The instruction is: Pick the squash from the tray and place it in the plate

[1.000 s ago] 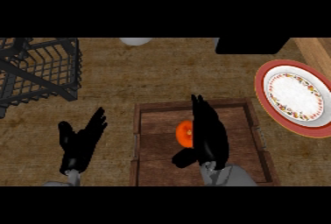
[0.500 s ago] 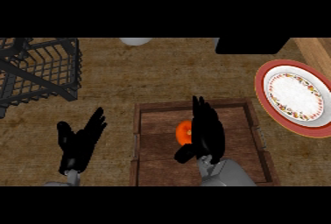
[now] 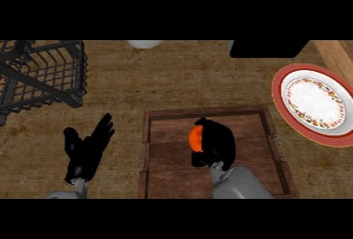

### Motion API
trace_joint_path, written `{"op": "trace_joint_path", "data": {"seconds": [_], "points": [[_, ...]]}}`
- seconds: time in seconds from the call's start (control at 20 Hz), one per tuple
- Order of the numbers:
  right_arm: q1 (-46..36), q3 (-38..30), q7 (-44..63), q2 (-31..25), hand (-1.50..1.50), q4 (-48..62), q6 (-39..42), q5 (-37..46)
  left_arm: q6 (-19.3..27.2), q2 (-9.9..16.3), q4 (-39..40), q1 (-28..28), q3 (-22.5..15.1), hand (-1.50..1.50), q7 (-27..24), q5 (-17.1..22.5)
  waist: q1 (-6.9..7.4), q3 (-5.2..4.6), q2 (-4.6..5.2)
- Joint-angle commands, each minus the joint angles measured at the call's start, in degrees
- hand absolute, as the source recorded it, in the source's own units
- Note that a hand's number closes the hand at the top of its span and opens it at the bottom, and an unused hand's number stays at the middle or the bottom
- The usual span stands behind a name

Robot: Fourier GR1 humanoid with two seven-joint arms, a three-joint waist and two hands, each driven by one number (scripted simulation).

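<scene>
Seemingly the right robot hand (image 3: 215, 142) curls round the squash (image 3: 195, 138); lifted from the tray (image 3: 165, 154), it could slip toward the plate (image 3: 281, 88).

Between the wooden tray (image 3: 214, 154) and the plate (image 3: 316, 105) lies an open strip of counter (image 3: 172, 79), bare up to the tray's right wall. A wooden beam (image 3: 338, 53) crosses the far right corner above the plate. The black wire rack (image 3: 41, 77) blocks the far left; a dark block (image 3: 267, 48) sits at the back
</scene>
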Motion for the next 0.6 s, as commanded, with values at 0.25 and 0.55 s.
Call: {"op": "trace_joint_path", "data": {"seconds": [0.25, 0.55], "points": [[-0.8, 1.3, -3.2, 0.2, 1.50, 4.0, -2.0, 4.8, -4.7, 1.5, -2.8, 3.0, 1.9, 0.00, 0.4, 0.6, 0.02, 0.01, 0.00], [12.9, 9.7, -18.4, -9.8, 1.50, -10.5, -2.4, 5.7, -2.3, 1.4, -3.2, 1.6, 3.7, 0.00, 2.3, 0.9, -1.47, 0.04, -0.46]]}}
